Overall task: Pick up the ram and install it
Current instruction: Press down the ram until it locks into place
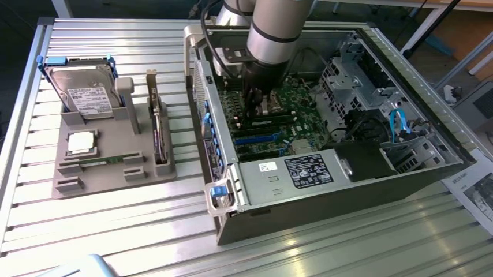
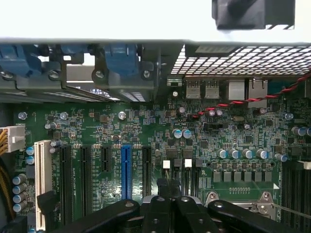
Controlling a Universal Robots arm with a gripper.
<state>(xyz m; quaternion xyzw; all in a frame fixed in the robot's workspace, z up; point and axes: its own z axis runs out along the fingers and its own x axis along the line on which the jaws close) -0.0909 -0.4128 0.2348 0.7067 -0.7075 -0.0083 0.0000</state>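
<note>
Black jaws (image 2: pixel 167 206) closed above the green motherboard (image 2: pixel 146 131), apparently holding nothing; thin green ram stick (image 1: pixel 104 161) rests in the grey holder (image 1: pixel 146 173) on the counter. Descending risks striking board components.

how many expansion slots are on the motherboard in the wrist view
6, side by side: a white slot, two long black slots, a short black slot, a blue slot, then another long black slot. More may be hidden.

Arm (image 1: pixel 271 29) reached steeply down, wrist near vertical; pincer (image 2: pixel 167 206) pointed downward with fingers (image 2: pixel 156 216) fully closed together.
</note>
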